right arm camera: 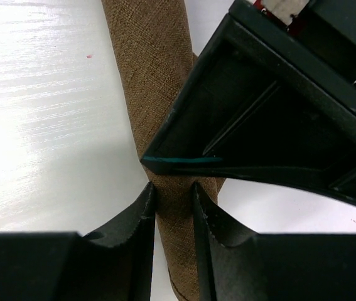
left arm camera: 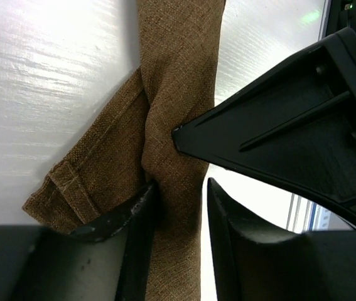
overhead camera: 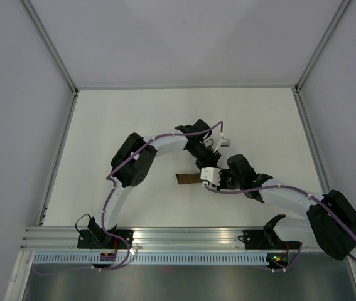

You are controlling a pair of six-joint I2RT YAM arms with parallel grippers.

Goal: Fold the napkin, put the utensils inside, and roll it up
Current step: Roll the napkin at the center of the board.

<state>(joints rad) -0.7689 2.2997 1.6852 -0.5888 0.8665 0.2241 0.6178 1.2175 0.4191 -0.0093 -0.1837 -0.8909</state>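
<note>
The brown napkin [overhead camera: 186,179] lies rolled into a narrow tube on the white table, with only its left end showing in the top view. In the left wrist view the roll [left arm camera: 178,75] has a loose hemmed flap [left arm camera: 83,188] at its left. My left gripper [left arm camera: 181,188] straddles the roll with its jaws close against it. My right gripper [right arm camera: 171,188] is shut on the roll [right arm camera: 149,69], with both fingers touching the cloth. The two grippers meet tip to tip over the roll, left [overhead camera: 206,164] and right [overhead camera: 210,180]. The knife is hidden.
The white table [overhead camera: 134,113] is enclosed by grey walls with metal posts at the corners. An aluminium rail [overhead camera: 184,237] runs along the near edge by the arm bases. Both arms crowd over the napkin at mid-table.
</note>
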